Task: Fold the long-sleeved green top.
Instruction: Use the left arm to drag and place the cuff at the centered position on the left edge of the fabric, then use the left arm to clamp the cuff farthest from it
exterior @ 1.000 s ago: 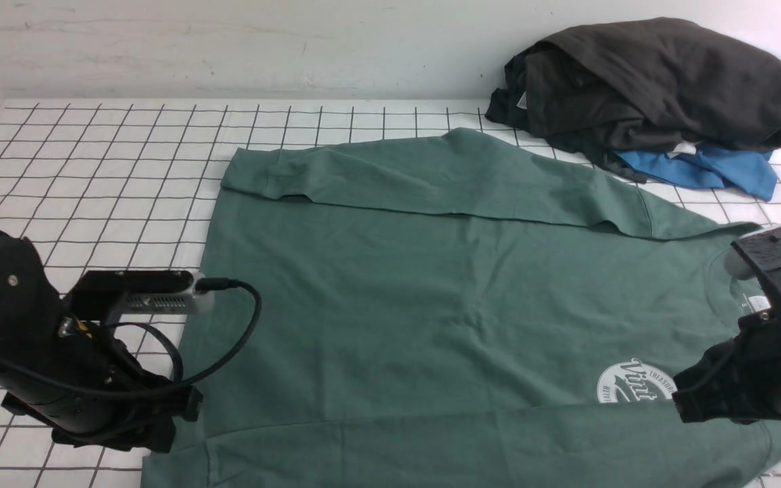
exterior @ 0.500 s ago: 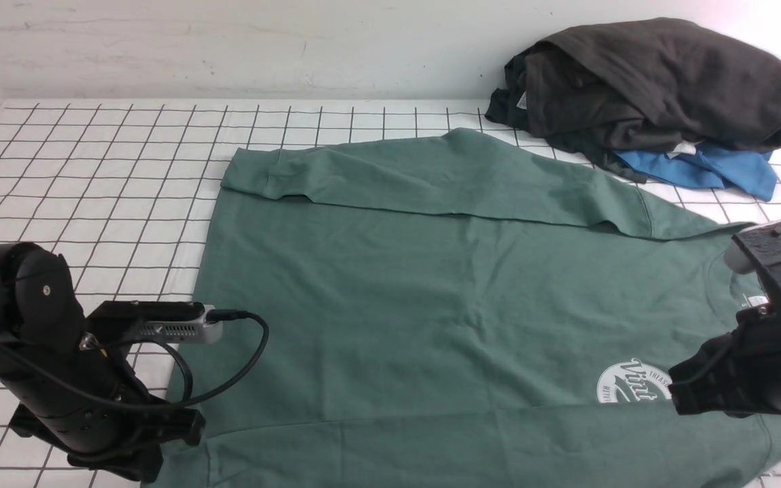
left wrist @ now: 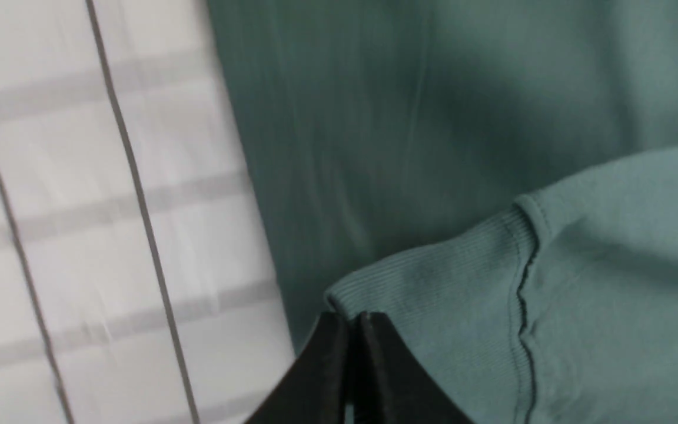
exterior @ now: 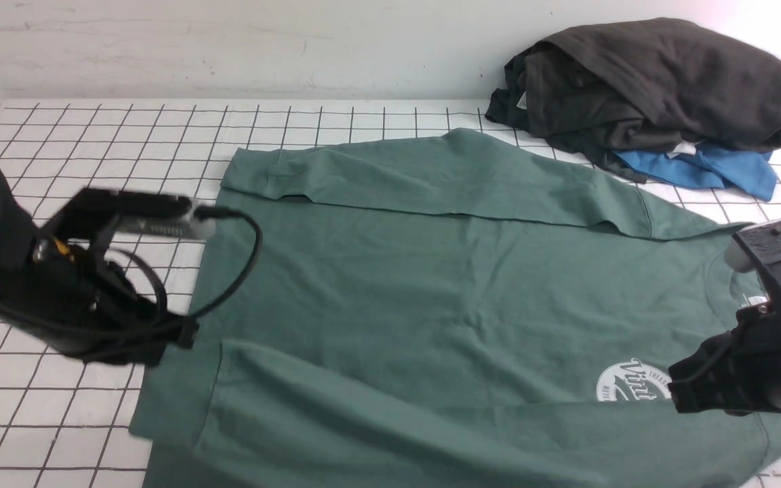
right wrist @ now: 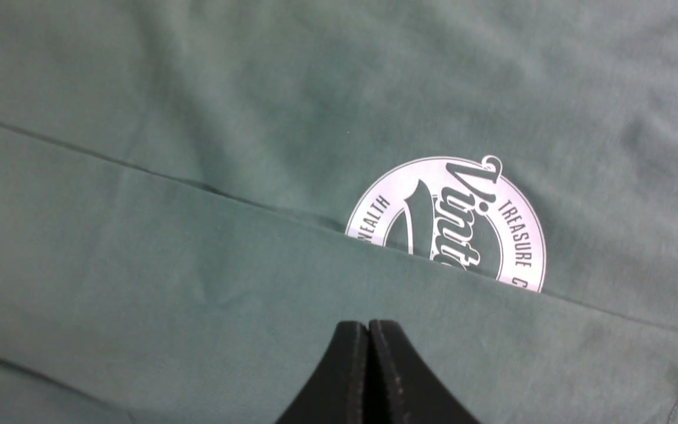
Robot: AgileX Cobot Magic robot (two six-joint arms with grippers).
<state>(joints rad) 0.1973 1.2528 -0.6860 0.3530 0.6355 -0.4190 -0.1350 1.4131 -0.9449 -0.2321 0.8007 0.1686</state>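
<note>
The green long-sleeved top (exterior: 431, 305) lies spread sideways on the gridded table, neck to the right, with its white round logo (exterior: 634, 386) half covered by the near sleeve. The far sleeve (exterior: 397, 173) is folded across the body. My left gripper (exterior: 184, 342) is shut on the near sleeve's ribbed cuff (exterior: 173, 393) and holds it raised over the top's left part. In the left wrist view its shut tips (left wrist: 351, 321) pinch the cuff (left wrist: 433, 282). My right gripper (exterior: 678, 400) is shut and hangs above the near sleeve beside the logo (right wrist: 451, 224); its tips (right wrist: 368, 327) are together.
A pile of dark grey-black garments (exterior: 648, 81) with a bright blue garment (exterior: 709, 169) under it lies at the back right. The white gridded table (exterior: 92, 149) shows bare to the left of the top. A wall stands behind.
My left gripper has risen and moved away from the near edge, drawing the sleeve cuff up and over the top's left part. The right arm has stayed still.
</note>
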